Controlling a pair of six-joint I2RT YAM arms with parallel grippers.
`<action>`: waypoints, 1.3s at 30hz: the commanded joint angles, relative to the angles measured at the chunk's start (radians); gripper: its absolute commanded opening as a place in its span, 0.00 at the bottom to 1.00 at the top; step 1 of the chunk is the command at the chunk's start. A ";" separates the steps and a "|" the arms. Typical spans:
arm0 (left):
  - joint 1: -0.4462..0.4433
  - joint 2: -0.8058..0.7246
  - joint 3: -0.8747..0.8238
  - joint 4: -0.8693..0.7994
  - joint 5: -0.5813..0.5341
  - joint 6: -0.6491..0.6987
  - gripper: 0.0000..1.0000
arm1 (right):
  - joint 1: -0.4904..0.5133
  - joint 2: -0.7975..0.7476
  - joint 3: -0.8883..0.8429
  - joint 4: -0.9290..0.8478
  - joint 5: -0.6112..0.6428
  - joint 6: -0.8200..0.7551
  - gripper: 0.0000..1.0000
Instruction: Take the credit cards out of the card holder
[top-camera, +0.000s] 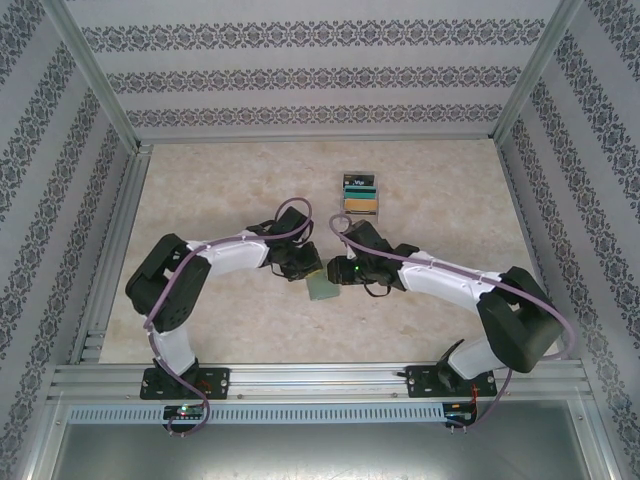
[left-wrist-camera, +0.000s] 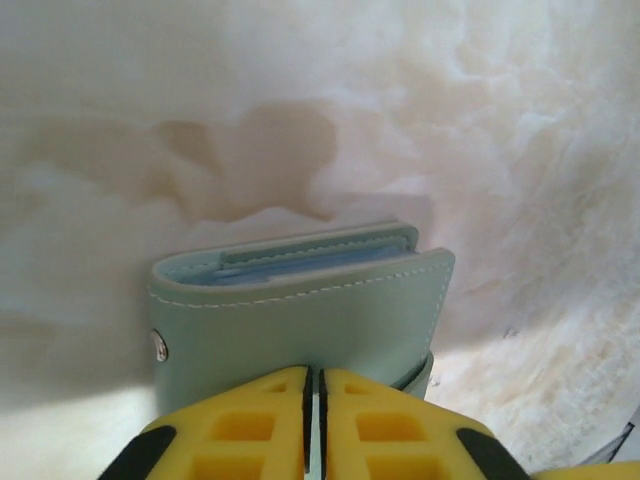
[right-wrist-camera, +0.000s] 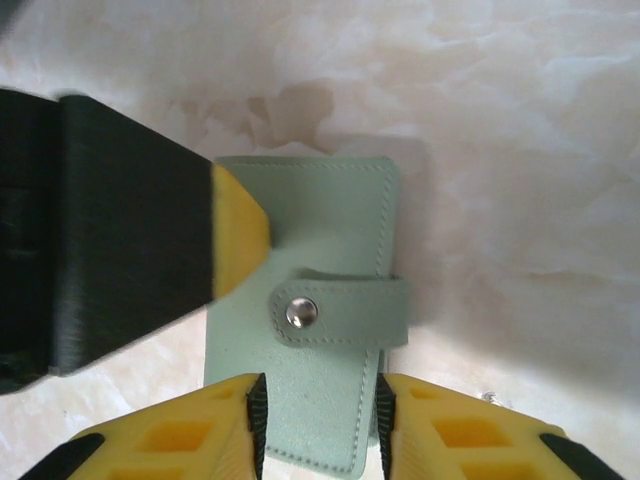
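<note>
From above, the card holder sits between the left pincer and the right pincer. The credit cards lie stacked on the counter well beyond both, probably already out. In the left wrist view, its fingers are all but together with the holder just ahead of the tips, seemingly to steady it. In the right wrist view, its fingers stand apart over the holder's near end, just short of the snapped strap, likely ready to open it.
</note>
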 joint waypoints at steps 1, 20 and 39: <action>0.036 -0.105 -0.023 -0.076 -0.081 0.000 0.21 | 0.022 0.037 0.060 -0.079 0.069 -0.051 0.41; 0.125 -0.342 -0.214 -0.061 -0.154 -0.046 0.43 | 0.135 0.327 0.370 -0.351 0.242 -0.164 0.45; 0.097 -0.248 -0.209 0.136 0.015 -0.064 0.33 | 0.118 0.348 0.342 -0.292 0.158 -0.146 0.00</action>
